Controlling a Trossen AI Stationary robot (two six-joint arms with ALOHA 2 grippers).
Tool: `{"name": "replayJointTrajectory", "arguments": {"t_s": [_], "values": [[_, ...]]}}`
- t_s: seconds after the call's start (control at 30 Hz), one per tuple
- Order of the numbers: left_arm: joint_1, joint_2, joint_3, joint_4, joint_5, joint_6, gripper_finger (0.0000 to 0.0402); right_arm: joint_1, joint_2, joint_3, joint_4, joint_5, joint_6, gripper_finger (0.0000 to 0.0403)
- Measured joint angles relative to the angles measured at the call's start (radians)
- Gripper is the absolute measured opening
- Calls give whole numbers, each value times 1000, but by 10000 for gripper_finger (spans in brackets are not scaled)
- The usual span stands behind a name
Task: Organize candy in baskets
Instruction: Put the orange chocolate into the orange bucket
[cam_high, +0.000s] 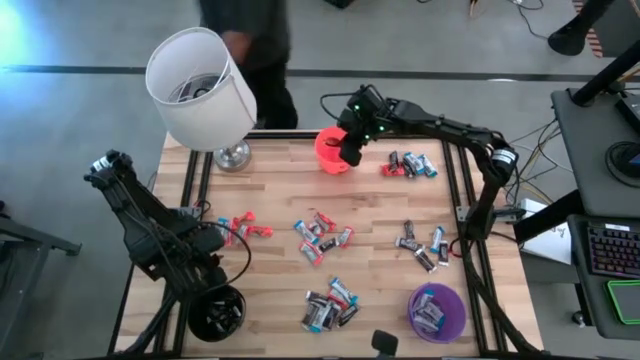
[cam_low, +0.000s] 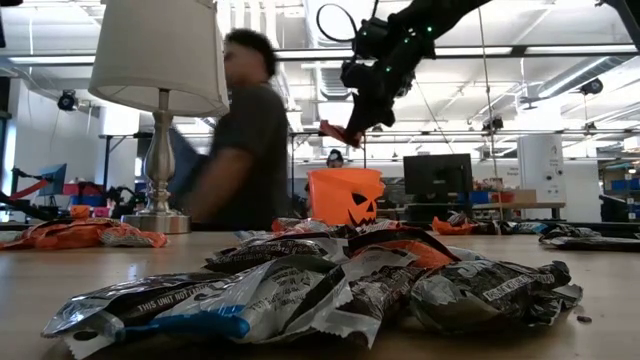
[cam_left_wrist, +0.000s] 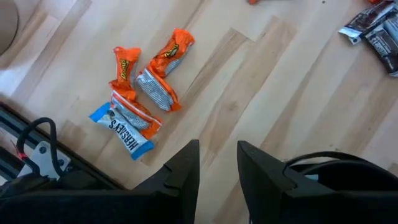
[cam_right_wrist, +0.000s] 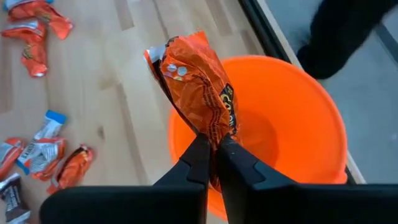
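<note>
orange candy (cam_right_wrist: 198, 84) hanging over the orange basket (cam_right_wrist: 292, 130) at the table's far edge | right gripper (cam_right_wrist: 211, 149) clenching it by its lower end | left gripper (cam_left_wrist: 217, 165) standing part open, grasping nothing, near the table's left edge above bare wood beside orange wrappers (cam_left_wrist: 146, 87)

1. Table (cam_high: 380, 215): pale wood planks, matt, visible grain.
2. Candy (cam_right_wrist: 199, 87): crinkled glossy foil-like wrappers.
3. Orange basket (cam_right_wrist: 292, 118): smooth plastic, slight sheen.
4. Lamp base (cam_low: 160, 160): shiny metal.
5. Lampshade (cam_high: 200, 85): matt white.
</note>
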Motion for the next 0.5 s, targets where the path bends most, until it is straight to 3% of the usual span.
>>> {"name": "replayJointTrajectory", "arguments": {"t_s": [0.5], "values": [[2,0,0,19,0,4,167,-22,-39,-1,-11,1,60,119]]}}
